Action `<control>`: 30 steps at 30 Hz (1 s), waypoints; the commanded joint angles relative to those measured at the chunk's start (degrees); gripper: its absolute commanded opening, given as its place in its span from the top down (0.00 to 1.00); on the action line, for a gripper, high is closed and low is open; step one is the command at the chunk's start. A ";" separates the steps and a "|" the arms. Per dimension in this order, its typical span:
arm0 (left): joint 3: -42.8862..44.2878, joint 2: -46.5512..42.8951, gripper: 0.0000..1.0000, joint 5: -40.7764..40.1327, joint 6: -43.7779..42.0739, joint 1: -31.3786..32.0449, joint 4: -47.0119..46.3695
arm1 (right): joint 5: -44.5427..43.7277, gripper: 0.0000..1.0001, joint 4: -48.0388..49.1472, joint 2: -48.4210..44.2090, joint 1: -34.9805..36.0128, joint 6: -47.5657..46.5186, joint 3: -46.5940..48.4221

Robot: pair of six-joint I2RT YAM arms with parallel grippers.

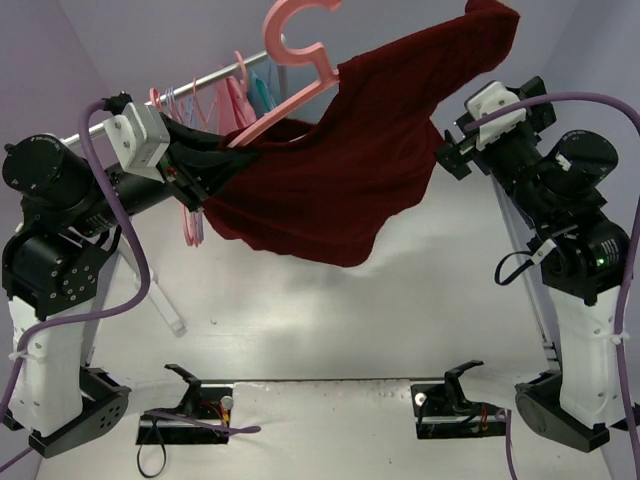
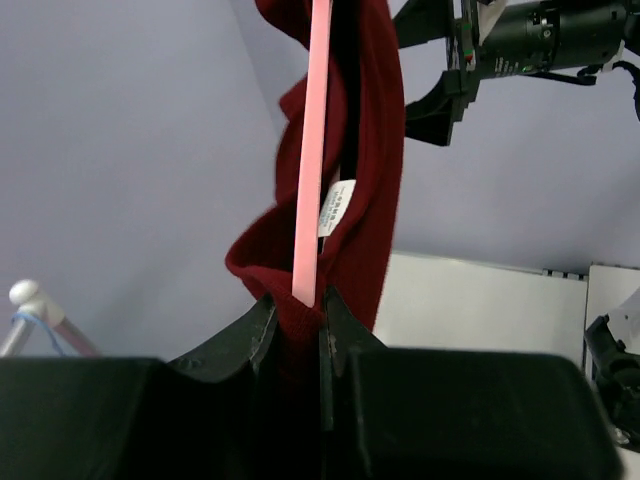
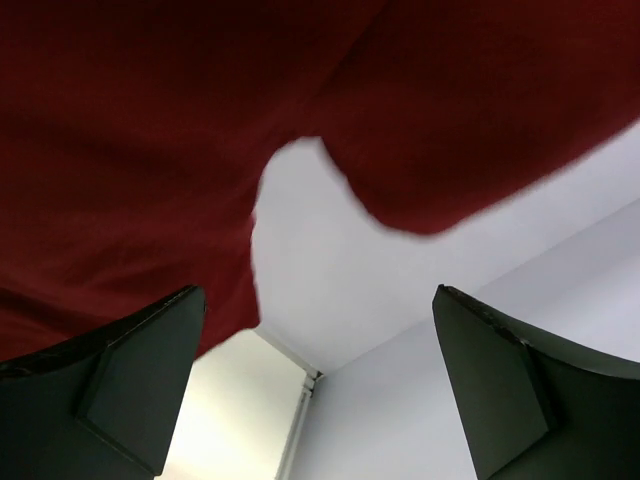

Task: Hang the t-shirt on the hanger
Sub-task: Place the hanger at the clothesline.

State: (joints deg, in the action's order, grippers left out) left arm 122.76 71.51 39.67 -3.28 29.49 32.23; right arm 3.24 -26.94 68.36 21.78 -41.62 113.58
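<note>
The salmon-pink hanger point(image 1: 297, 45) is held up in the air, its hook at the top and one arm sloping down-left. The dark maroon t-shirt point(image 1: 345, 170) is draped over it and hangs free above the table. My left gripper point(image 1: 207, 172) is shut on the shirt's fabric together with the hanger's lower end; in the left wrist view the pink bar point(image 2: 312, 150) and the shirt point(image 2: 370, 140) with its white label point(image 2: 337, 208) rise from the gripper point(image 2: 298, 305). My right gripper point(image 1: 450, 150) is wide open and empty beside the shirt's right side; the shirt point(image 3: 150, 140) hangs above its gripper point(image 3: 320, 370).
A clothes rail point(image 1: 215, 82) at the back left carries other thin hangers and pink and teal garments. Its white leg point(image 1: 150, 285) slants down to the table. Two black clamp stands point(image 1: 195, 405) point(image 1: 450, 395) sit at the near edge. A white part of my right arm stands at the right.
</note>
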 commanded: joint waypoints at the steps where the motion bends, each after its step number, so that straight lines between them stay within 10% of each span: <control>1: 0.02 1.11 1.00 -2.47 1.09 -0.22 3.20 | 0.72 0.05 10.27 -1.23 -0.11 2.05 -2.44; 11: -11.06 -7.96 1.00 -2.59 2.67 -0.22 11.30 | -0.66 0.04 13.04 -5.30 -0.08 4.86 -13.91; 20: -33.18 -25.18 1.00 -23.68 8.11 -0.22 19.38 | -0.52 0.04 15.69 -8.33 -0.16 7.43 -23.40; 30: -30.26 -26.88 1.00 -34.88 6.21 0.13 42.36 | 1.12 0.04 17.13 -5.67 -0.13 8.37 -26.04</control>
State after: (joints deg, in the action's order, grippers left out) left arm 90.40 43.31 10.39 2.79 29.52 70.19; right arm 3.42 -16.65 61.45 21.78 -34.42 87.60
